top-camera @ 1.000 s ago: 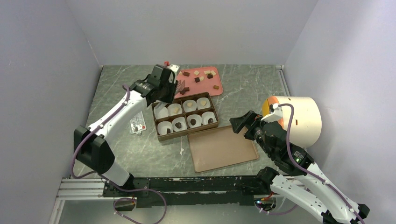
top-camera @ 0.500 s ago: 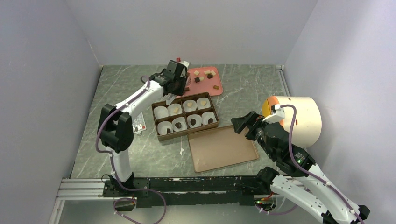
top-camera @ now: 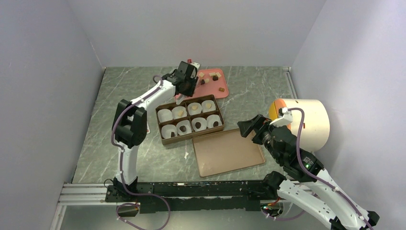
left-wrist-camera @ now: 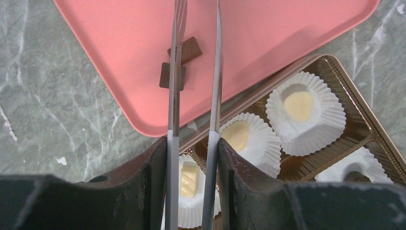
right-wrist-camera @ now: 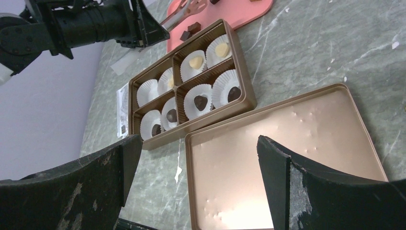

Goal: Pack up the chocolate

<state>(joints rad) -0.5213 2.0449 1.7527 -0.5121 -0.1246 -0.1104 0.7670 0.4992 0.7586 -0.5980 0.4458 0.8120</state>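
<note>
- The left end effector (left-wrist-camera: 198, 9) reaches over the pink tray (left-wrist-camera: 297, 38). Its two long thin blades are released, with a narrow gap between them along all that the left wrist view shows. The tray and part of the chocolate box show through that gap. The tips run past the picture's edge.
- The left blade crosses over two brown chocolate pieces (left-wrist-camera: 190, 49) that lie close together on the tray, near its rounded corner.
- More chocolate (top-camera: 221, 89), brown and pale, lies scattered farther along the same tray.
- The tray's corner sits just beside the far edge of the golden-brown box (right-wrist-camera: 245, 103), which has four compartments, each holding two white paper cups (left-wrist-camera: 330, 120).
- In the box's far row, three cups each hold a cream piece (left-wrist-camera: 298, 104). The cup at the left end (right-wrist-camera: 147, 91) has none.
- In the near row, all four cups each hold a dark piece (right-wrist-camera: 200, 101).
- The right end effector (right-wrist-camera: 198, 143) hangs released, wide and empty, above the desk (top-camera: 258, 96), well apart from the left arm.
- Below it, the box's flat golden lid (top-camera: 227, 152) lies inner side up, just beside the near edge of the box.
- A large cream cylinder with an orange end (top-camera: 306, 122) lies at the desk's right side, next to the right arm.
</note>
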